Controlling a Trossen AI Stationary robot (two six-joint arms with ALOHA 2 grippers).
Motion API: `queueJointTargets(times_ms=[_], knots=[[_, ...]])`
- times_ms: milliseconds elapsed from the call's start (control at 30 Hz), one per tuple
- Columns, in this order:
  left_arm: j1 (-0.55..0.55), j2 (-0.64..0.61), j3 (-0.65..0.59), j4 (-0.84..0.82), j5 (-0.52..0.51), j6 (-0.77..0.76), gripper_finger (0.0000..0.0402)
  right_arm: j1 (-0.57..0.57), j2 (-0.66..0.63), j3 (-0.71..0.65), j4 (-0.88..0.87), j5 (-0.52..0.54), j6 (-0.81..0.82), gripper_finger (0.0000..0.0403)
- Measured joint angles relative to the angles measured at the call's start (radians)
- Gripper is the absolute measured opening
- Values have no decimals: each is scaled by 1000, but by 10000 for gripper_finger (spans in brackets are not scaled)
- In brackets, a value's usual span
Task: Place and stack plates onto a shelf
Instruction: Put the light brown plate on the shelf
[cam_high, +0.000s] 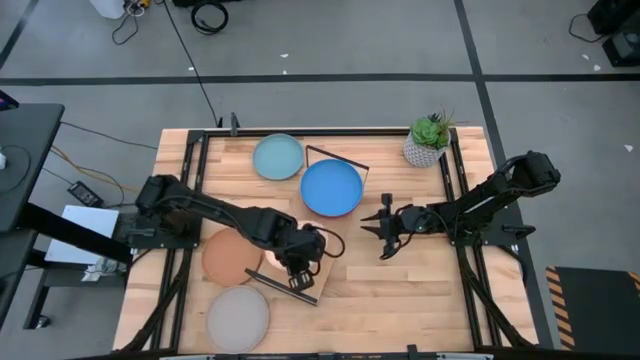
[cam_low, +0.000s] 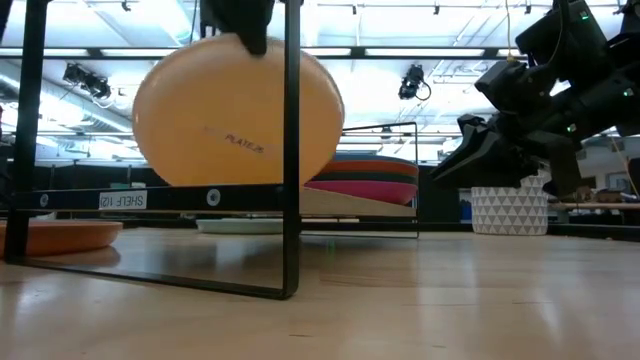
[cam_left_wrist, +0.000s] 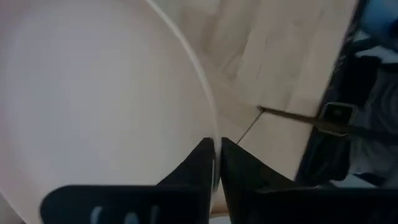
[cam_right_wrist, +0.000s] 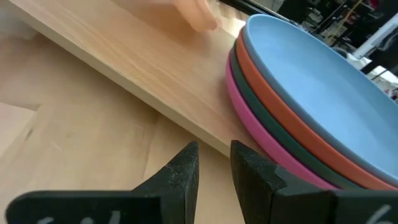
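My left gripper (cam_high: 296, 264) is over the shelf's near end, shut on the cream plate (cam_low: 240, 110), which is held tilted. The shelf (cam_right_wrist: 124, 62) is a light-wood board with black wire frames, lying slantwise on the table. On its far end sits a stack of magenta, teal, orange and bright blue plates (cam_high: 331, 187). The light blue plate (cam_high: 277, 157), tan plate (cam_high: 232, 256) and grey plate (cam_high: 238, 318) lie flat on the table. My right gripper (cam_high: 384, 230) hovers right of the stack, slightly open and touching nothing. My left gripper pinches the cream plate's rim (cam_left_wrist: 213, 140) between its two fingers (cam_left_wrist: 198, 167), coming from above and pointing down. The plate slants down from the fingers, its face (cam_left_wrist: 93, 93) about halfway between flat and upright. The shelf's black end bar (cam_low: 200, 197) hides its lower rim.
A white patterned plant pot (cam_high: 428, 143) stands at the table's far right corner. The shelf's near wire frame (cam_low: 291, 150) rises just in front of the held plate. Bare tabletop (cam_high: 400, 300) lies near and right of the shelf.
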Motion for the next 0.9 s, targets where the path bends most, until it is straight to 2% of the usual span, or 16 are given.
queueJointTargets(times_ms=[300,367,467,533,733,900], knots=[[-30,0,0,-35,13,-19,126,0,0,0,0,-31,15,98],[-23,-11,0,-90,-30,-2,131,0,0,0,3,-42,12,98],[-4,-13,0,-228,-209,48,129,0,0,0,15,-44,13,98],[22,-14,-18,-288,-260,96,123,0,0,0,13,-47,23,98],[159,-44,-206,-181,-188,271,100,2,0,0,-4,-118,83,98],[296,-64,-331,-80,-172,436,81,2,0,0,-18,-126,131,98]])
